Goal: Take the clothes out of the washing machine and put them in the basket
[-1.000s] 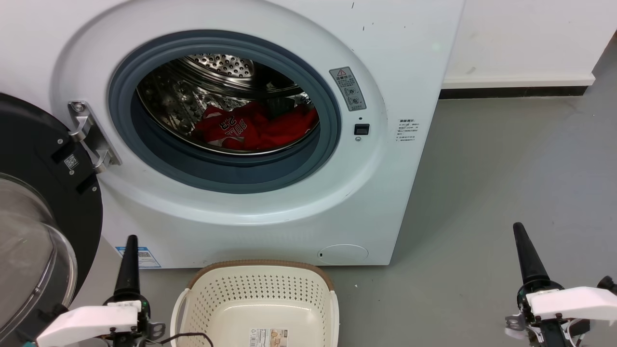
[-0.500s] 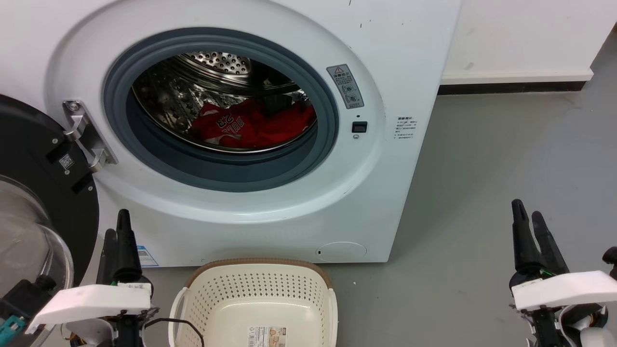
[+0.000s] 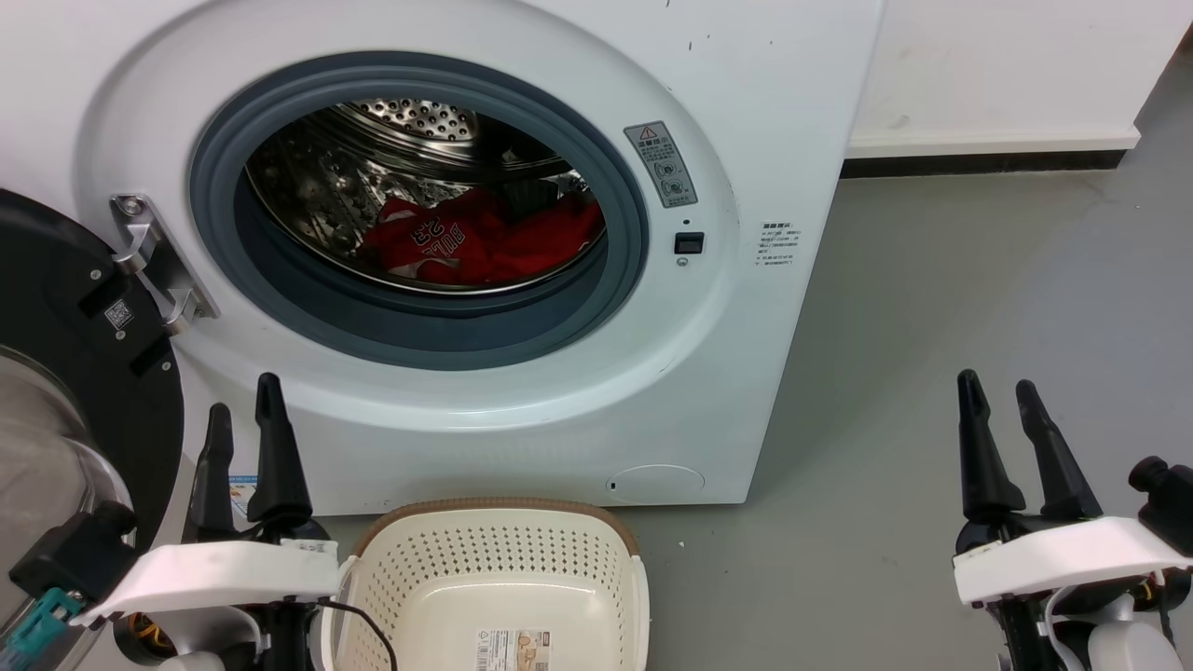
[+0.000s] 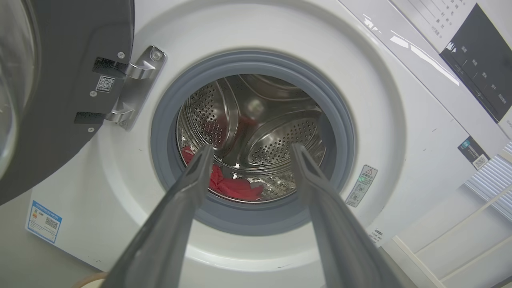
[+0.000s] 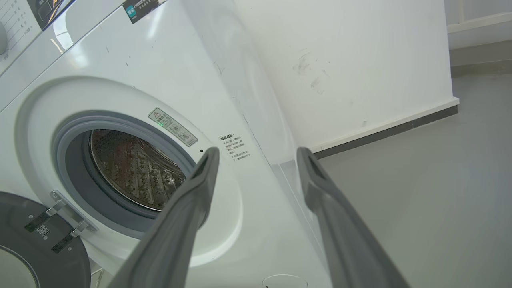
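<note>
The white washing machine (image 3: pixel 746 112) stands with its round door (image 3: pixel 65 391) swung open to the left. Red clothes (image 3: pixel 475 240) with "BULLS 23" lettering lie at the bottom of the steel drum, and show as a red heap (image 4: pixel 234 186) in the left wrist view. The cream basket (image 3: pixel 494 582) sits on the floor in front of the machine, with nothing but a label in it. My left gripper (image 3: pixel 244 405) is open, low at the left beside the basket. At the lower right my right gripper (image 3: pixel 997 387) hangs open over the floor. Both hold nothing.
Grey floor (image 3: pixel 979 298) stretches to the right of the machine. A white wall with a dark skirting (image 3: pixel 988 163) runs behind. The open door's glass bowl (image 3: pixel 47 485) stands close to my left arm.
Both grippers stayed open and rose a little. The head camera drifted slightly, shifting the picture left.
</note>
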{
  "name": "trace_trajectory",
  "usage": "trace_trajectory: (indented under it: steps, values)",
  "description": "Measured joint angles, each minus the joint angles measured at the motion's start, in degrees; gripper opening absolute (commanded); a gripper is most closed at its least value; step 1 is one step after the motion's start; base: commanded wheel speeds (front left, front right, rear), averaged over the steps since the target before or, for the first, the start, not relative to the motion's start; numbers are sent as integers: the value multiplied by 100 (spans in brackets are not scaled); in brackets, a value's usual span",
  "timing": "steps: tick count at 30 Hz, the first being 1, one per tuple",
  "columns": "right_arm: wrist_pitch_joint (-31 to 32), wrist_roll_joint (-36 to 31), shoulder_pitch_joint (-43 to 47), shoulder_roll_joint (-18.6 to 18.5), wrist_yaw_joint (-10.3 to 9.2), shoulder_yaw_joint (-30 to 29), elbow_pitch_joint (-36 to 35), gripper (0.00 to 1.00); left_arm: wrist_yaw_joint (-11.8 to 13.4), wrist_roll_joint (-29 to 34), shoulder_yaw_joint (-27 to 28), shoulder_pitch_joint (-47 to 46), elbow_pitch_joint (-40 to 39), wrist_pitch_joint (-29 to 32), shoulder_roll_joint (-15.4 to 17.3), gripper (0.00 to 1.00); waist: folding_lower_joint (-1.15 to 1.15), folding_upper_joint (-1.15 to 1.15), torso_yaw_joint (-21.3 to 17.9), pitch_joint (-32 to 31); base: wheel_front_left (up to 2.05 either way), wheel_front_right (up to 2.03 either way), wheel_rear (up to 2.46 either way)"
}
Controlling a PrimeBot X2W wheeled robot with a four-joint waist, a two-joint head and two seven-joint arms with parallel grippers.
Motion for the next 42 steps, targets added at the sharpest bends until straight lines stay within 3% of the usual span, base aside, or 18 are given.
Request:
trace_trajectory:
  steps: [8, 24, 42]
  values:
    - [-127, -713, 0, 0, 0, 151, -77, 100, 164, 1106, -386, 23, -378, -118, 1, 100, 0, 0, -23, 10, 0, 0, 0]
    - [-355, -1872, 5, -1, 1, 335, -23, 100, 816, 2084, -1055, 225, -177, -353, 316, 100, 0, 0, -92, 41, 0, 0, 0]
    - [-573, -2885, 18, -2, 1, 435, 104, 100, 944, 2959, -1385, 332, 512, -566, 477, 100, 0, 0, -124, 38, 0, 0, 0]
